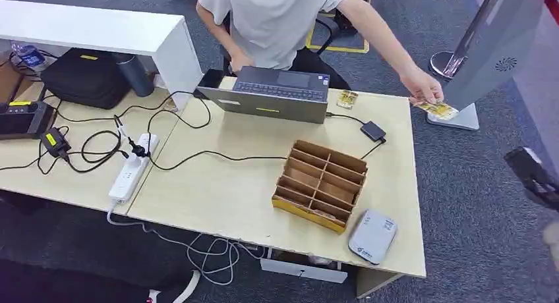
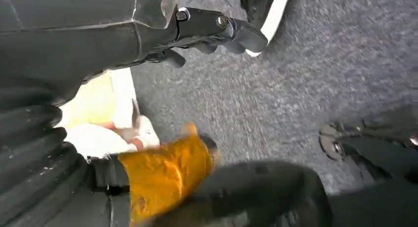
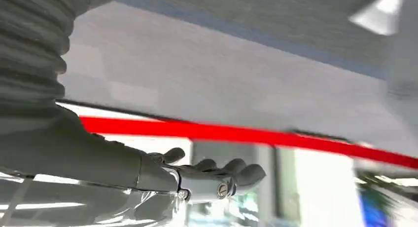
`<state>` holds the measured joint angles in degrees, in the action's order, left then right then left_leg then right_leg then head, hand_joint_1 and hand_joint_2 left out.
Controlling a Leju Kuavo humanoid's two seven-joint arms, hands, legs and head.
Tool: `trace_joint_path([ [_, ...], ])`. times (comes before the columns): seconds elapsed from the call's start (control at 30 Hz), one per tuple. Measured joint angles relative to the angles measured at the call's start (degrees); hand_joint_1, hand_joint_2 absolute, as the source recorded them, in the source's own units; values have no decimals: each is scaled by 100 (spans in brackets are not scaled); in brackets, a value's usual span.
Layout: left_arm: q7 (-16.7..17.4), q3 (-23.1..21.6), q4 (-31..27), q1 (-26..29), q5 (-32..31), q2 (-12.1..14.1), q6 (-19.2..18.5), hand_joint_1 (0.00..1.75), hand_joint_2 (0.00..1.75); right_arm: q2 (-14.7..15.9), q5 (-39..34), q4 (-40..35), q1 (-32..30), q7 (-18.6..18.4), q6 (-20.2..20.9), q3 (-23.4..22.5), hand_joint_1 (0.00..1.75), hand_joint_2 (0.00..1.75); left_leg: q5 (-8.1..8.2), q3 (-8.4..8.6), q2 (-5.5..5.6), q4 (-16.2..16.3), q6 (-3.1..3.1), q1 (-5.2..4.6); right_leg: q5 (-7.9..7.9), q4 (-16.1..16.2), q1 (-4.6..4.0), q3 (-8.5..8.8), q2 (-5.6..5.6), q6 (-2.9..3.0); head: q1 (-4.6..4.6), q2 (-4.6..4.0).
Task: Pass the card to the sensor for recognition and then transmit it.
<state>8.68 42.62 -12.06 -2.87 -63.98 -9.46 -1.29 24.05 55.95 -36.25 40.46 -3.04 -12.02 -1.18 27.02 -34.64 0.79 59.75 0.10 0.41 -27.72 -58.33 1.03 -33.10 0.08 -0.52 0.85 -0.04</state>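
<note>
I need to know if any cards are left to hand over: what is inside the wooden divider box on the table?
The wooden divider box shows bare compartments from the head view, no cards visible. The slots' lower parts sit behind the dividers, so a flat card there would be hidden.

Left hand (image 2: pixel 207 32) hangs low, dark fingers stretched out, holding nothing. Right hand (image 3: pixel 207 180) is raised out to the side, fingers (image 3: pixel 244 172) loosely bent and apart, nothing in its grasp.

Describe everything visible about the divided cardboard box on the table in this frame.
The box is brown cardboard, an open-topped tray split by cross dividers into two rows of slots, with a yellow front edge. It lies flat on the table, turned at an angle, near the front right corner. The slots look empty. A grey device lies close beside it; a black cable runs up to its left side.
</note>
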Motion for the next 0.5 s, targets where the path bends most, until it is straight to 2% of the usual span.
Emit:
trace_joint_path([
  [0.23,-134,61,20,-2,40,-81,-114,0,175,-603,145,-397,708,-9,169,1006,0,175,-8,0,6,0,-3,4,0,-3,-3,-1,-3,0,-2,0],
  [0.5,-247,94,17,-7,68,-127,-267,0,175,-1466,225,-834,1485,-109,247,2342,0,175,-11,1,4,0,-9,6,0,-5,-5,-7,4,1,0,0],
])
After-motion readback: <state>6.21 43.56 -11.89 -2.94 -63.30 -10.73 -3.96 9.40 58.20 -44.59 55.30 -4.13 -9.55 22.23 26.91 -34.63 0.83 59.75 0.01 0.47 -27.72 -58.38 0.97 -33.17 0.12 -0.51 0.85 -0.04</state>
